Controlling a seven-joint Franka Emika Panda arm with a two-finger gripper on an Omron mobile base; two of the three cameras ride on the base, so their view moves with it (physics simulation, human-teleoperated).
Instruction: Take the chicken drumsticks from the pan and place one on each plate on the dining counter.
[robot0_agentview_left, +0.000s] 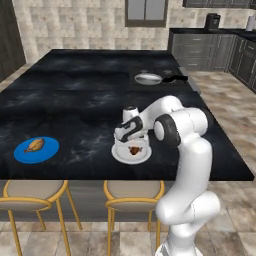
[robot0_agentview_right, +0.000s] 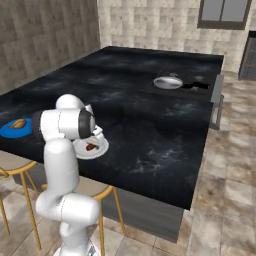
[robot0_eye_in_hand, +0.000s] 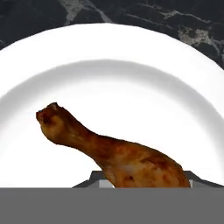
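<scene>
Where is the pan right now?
The pan sits far back on the dining counter, right of centre in the left base view, well beyond the white plate.

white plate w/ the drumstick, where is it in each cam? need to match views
Left base view: white plate at lower centre, near the counter's front edge, just under the gripper.
Right base view: lower left, partly behind the arm.
Hand view: its rim arcs across the top; a drumstick lies on it.
Shared landmark: the blue plate, left of the white plate in both base views.
</scene>
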